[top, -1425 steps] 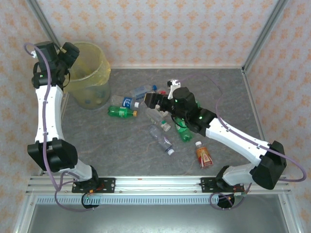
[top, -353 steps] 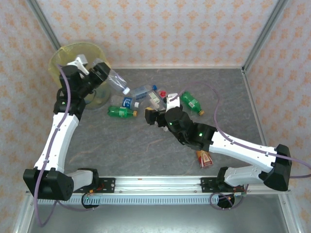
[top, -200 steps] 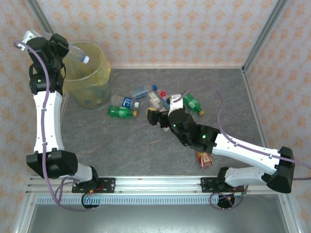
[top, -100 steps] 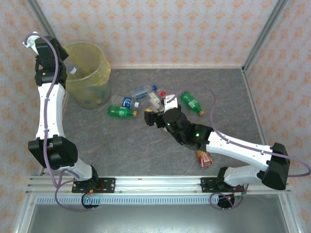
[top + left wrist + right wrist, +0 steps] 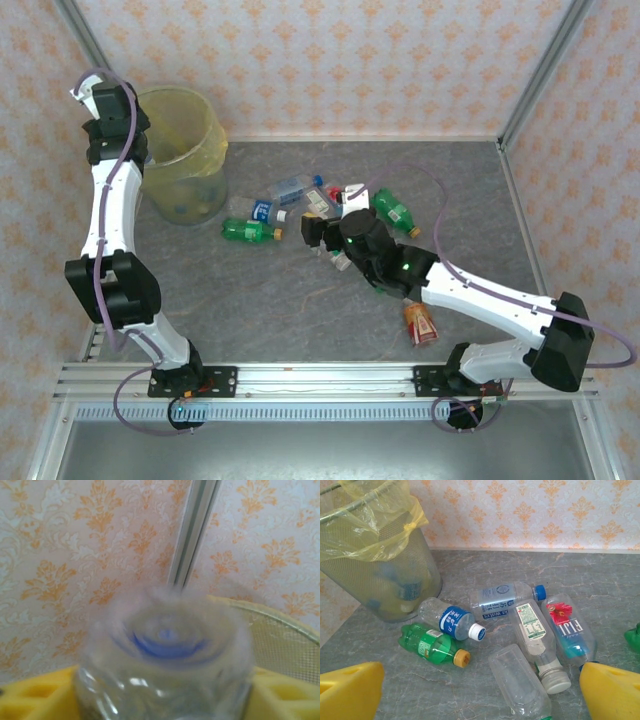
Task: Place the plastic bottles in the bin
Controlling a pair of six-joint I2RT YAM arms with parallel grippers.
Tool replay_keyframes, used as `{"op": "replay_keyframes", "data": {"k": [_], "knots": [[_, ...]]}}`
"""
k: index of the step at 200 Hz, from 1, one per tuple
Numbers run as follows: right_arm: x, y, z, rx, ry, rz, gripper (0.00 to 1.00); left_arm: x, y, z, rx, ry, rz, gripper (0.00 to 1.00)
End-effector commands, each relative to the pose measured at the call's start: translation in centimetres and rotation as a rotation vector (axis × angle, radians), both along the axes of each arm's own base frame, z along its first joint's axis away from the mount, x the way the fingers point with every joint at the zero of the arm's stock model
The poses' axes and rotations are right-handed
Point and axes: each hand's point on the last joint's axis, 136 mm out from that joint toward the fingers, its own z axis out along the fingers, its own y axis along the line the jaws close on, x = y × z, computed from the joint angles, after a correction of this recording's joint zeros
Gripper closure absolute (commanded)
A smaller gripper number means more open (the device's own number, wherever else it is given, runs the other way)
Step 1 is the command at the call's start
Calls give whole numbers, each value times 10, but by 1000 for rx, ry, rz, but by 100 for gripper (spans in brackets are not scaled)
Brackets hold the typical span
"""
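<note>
- While it faces the left wrist camera end-on, a blurred clear bottle [image 5: 165,675] takes the lower centre. A blue ring marks its middle, and its long axis runs away from the lens toward the wall.
- Yellow pads [image 5: 30,697] flank that bottle at both lower corners; whether the left gripper [image 5: 165,700] grips it I cannot tell.
- At the centre of the right wrist view, bottles lie flat in a loose heap.
  - A blue-labelled bottle [image 5: 451,622] points its white cap lower right.
  - A green bottle [image 5: 431,647] beside it points its yellow cap right.
  - A blue-capped bottle [image 5: 507,602] lies across the frame, cap right.
  - A white-labelled bottle [image 5: 535,640] aims its cap at the bottom edge.
  - A red-flower bottle [image 5: 567,630] runs alongside it.
- Labels legible there are mere colour flecks from overhead. In that view a second green bottle [image 5: 393,212] lies right of the heap, cap lower right. An orange-red bottle [image 5: 421,323] lies apart, lower right of centre.
- Upper left, the bin is wire mesh lined with a yellow bag [image 5: 370,525]; dim bottle shapes with blue patches show through its wall.
- The right gripper [image 5: 480,692] stands wide, gripping nothing; a plain clear bottle [image 5: 515,685] lies on the table between its pads.
- Around it all are the grey marbled table [image 5: 250,300] and orange-patterned walls [image 5: 350,60].
</note>
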Motion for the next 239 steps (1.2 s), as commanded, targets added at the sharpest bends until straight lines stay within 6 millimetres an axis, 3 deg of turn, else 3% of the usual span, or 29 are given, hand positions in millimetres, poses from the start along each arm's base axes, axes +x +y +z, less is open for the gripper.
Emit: {"op": "replay_keyframes", "data": {"k": [1,10,66,99,133,169,192,239], "knots": [[5,4,18,26,-34,4,0,-9,8,20,25,-28,38,9],[5,5,18,26,-34,5,0,-11,7,23,25,-33,37,1],[5,6,16,33,-28,11,0,-20,-9,45,-24,-105,-21,1],[3,3,15,54,-15,7,0,-25,-34,53,-63,-143,-94,1],[-1,-1,12,83,3,-3,0,-27,-77,52,-103,-149,-201,1],[-3,-7,7,117,27,-28,0,-33,-124,32,-165,-110,-293,2],[-5,-11,1,133,44,-43,0,-40,-149,9,-265,-84,-343,5],[-7,-16,-2,148,57,-57,0,-73,-192,-63,-559,-56,-387,12]]}}
